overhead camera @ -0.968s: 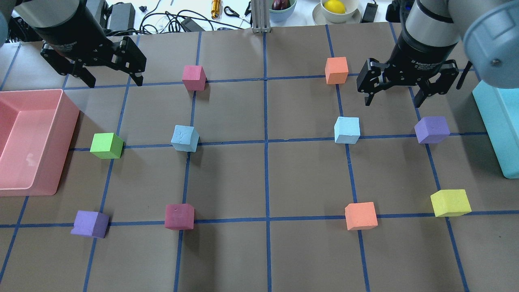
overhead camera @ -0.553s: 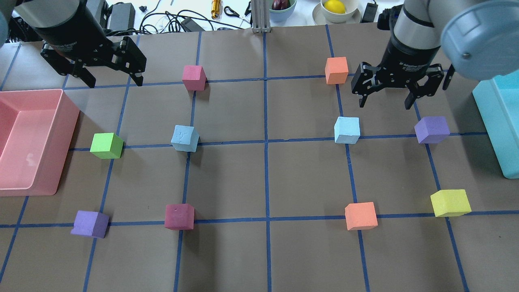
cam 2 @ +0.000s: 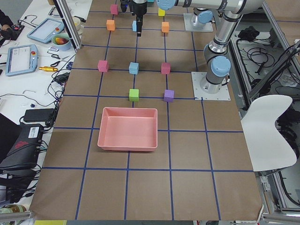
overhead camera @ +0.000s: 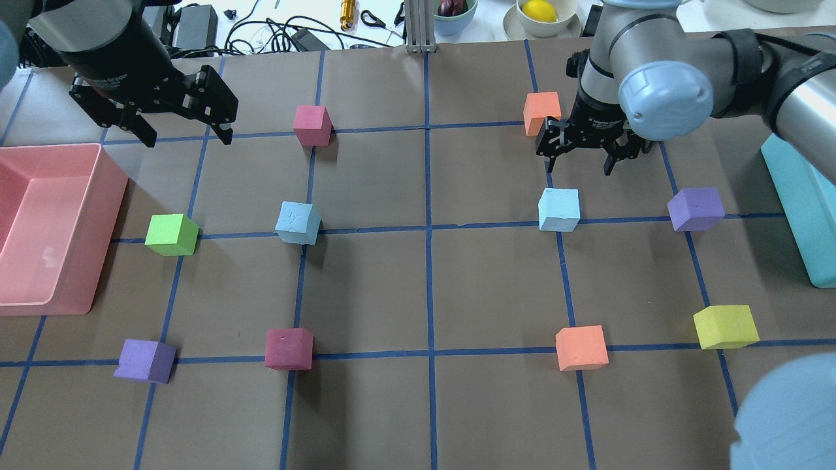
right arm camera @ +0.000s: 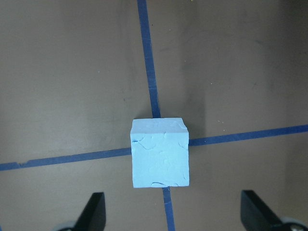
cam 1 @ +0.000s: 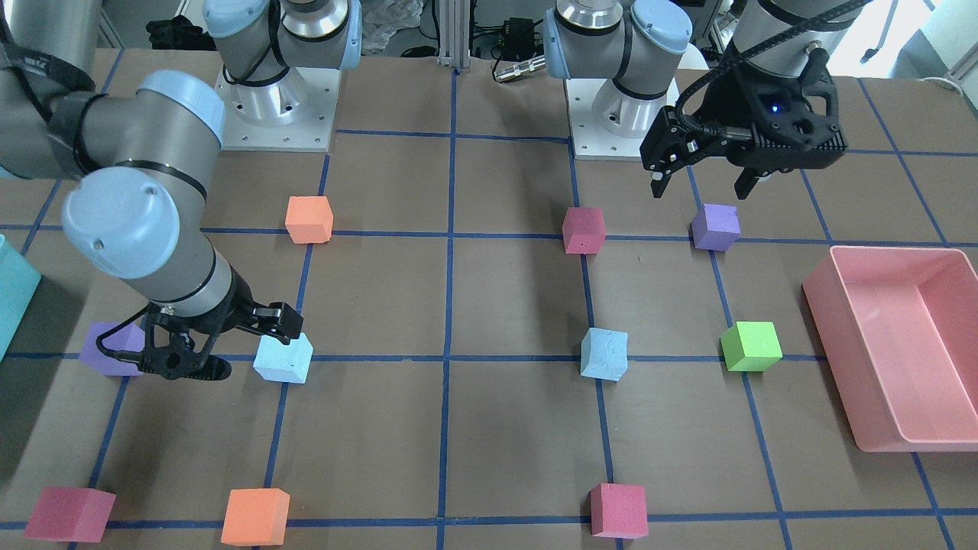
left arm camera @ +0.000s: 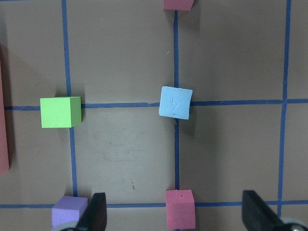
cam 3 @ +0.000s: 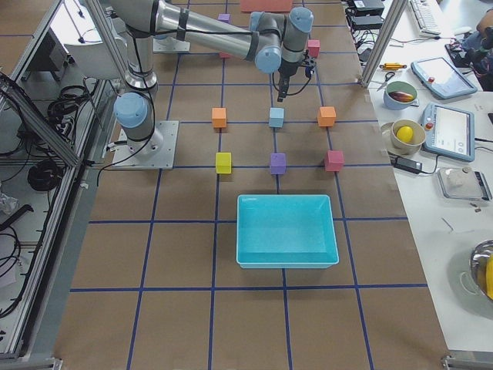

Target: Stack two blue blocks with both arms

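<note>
Two pale blue blocks sit on the brown mat: the left blue block [overhead camera: 298,222] [left arm camera: 175,102] and the right blue block [overhead camera: 559,209] [cam 1: 283,357]. My right gripper [overhead camera: 578,160] [cam 1: 237,347] is open and empty, hovering just behind and above the right blue block. That block fills the centre of the right wrist view [right arm camera: 160,152], ahead of the spread fingers. My left gripper [overhead camera: 188,134] [cam 1: 699,187] is open and empty, high at the back left, well away from the left blue block.
A pink bin [overhead camera: 98,196] stands at the left edge, a teal bin [overhead camera: 797,196] at the right. Other cubes lie on the grid: green [overhead camera: 171,234], purple [overhead camera: 695,209], orange [overhead camera: 542,112], pink [overhead camera: 312,125], maroon [overhead camera: 289,348], yellow [overhead camera: 725,326].
My right arm has swung left and lowered, bringing its open gripper close to the right blue block. The left arm has hardly moved. No block has moved.
</note>
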Motion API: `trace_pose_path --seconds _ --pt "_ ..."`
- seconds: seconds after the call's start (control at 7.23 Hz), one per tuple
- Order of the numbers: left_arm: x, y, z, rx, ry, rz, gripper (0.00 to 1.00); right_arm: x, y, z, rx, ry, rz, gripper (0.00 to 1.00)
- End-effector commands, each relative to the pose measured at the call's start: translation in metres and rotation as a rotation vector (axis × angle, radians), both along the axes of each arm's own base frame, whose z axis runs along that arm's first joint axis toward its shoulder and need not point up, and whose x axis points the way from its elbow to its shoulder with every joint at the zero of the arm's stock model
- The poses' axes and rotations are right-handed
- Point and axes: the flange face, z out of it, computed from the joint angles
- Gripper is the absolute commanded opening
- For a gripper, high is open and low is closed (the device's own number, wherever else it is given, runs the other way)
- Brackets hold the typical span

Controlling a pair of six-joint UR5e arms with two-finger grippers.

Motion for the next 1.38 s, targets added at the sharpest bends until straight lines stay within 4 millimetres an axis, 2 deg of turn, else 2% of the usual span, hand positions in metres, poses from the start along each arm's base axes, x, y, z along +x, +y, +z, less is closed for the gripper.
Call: trace_pose_path --seconds 0.0,0.28,0.55,0.83,1.11,1.24 --pt "-0.001 0.002 -0.005 0.007 0.0 0.001 1.0 0.0 0.013 -0.059 0.085 -0.006 0.001 1.0" --pt "-0.001 0.0 -0.01 0.016 -0.003 -0.003 1.0 0.001 0.016 -0.088 0.071 -0.006 -0.004 1.0" --pt "-0.003 0.004 -0.02 0.034 0.001 -0.003 1.0 0.002 0.014 -0.101 0.084 -0.008 0.004 1.0" --pt "-0.005 0.004 -0.025 0.043 0.003 -0.011 1.0 0.002 0.011 -0.098 0.062 -0.022 -0.001 0.01" --pt "-0.004 0.001 -0.047 0.087 -0.007 -0.014 1.0 0.012 -0.002 -0.075 -0.016 -0.018 0.004 0.0" --pt "-0.005 -0.008 -0.055 0.065 0.004 -0.025 1.0 0.05 -0.018 -0.039 -0.084 -0.033 0.016 0.0"
